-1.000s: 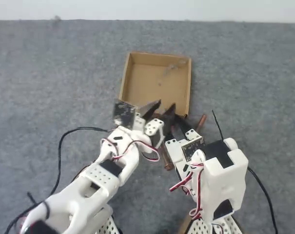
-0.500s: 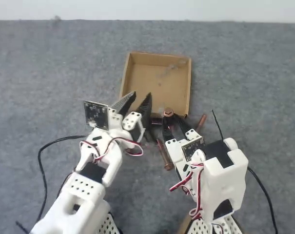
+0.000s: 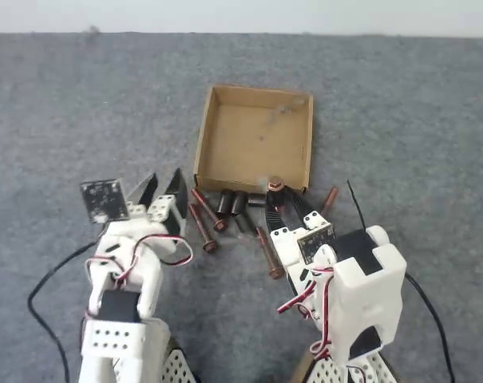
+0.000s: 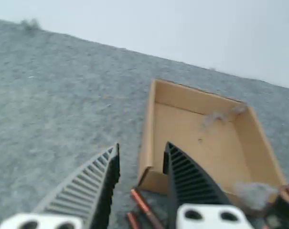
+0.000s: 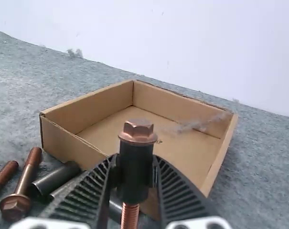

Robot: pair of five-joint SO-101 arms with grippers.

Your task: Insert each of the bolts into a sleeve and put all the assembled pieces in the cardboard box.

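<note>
The left arm [image 3: 121, 271] is seen drawn back from the middle of the grey surface [image 3: 65, 104], its jaws parted partway and empty. A bolt [image 5: 137, 130] seated in a dark sleeve [image 5: 134, 167] is held upright in the closed jaws of the right arm [image 3: 349, 275], just before the cardboard box [image 3: 201, 140], and is judged ready for dropping in; spare bolts [image 3: 203, 227] and sleeves [image 3: 231, 203] are left lying nearby
</note>
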